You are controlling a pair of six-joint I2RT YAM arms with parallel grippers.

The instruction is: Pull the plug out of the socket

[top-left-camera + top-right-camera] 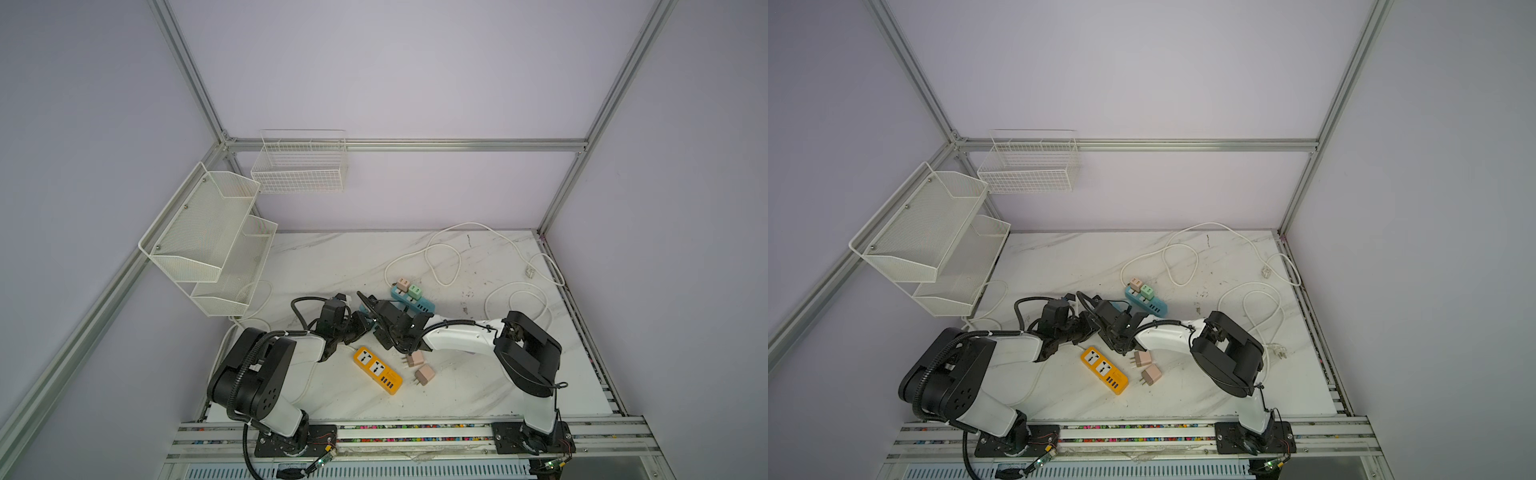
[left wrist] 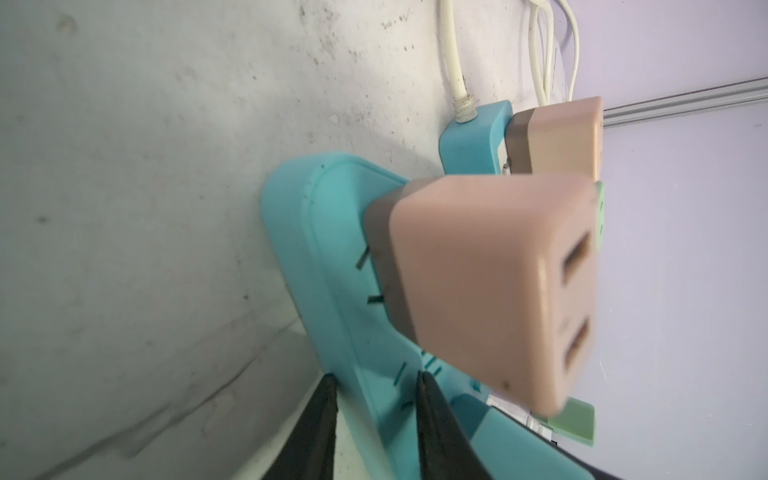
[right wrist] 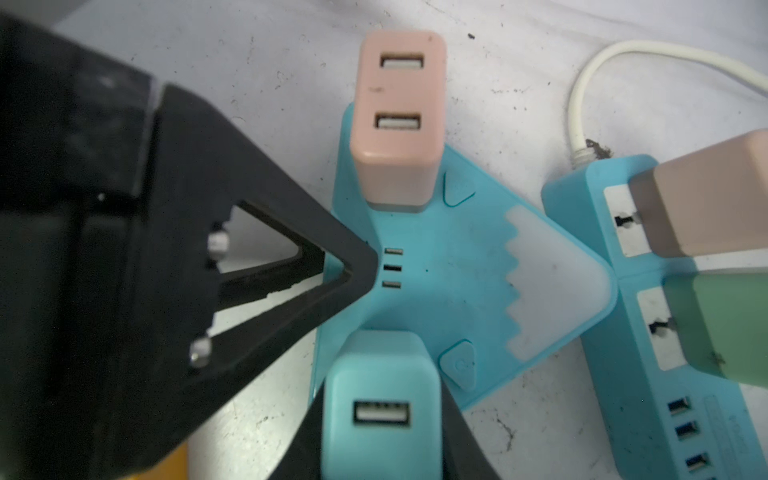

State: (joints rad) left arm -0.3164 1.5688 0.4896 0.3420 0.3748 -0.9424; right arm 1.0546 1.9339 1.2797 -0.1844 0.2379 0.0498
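One-port teal plug (image 3: 380, 411) stands on blue socket (image 3: 436, 270).

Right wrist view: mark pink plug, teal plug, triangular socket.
pink plug (image 3: 399, 92): right wrist view, end face between its USB ports.
teal plug (image 3: 382, 382): right wrist view, end face beside its USB port.
triangular socket (image 3: 449, 270): right wrist view, bare teal centre.

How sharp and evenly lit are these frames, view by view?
Left wrist: the near pink plug is soft, the tabletop behind it sharper. Right wrist: the left pincer is a dark blur, the teal plug slightly soft. Both top views: even, soft light.
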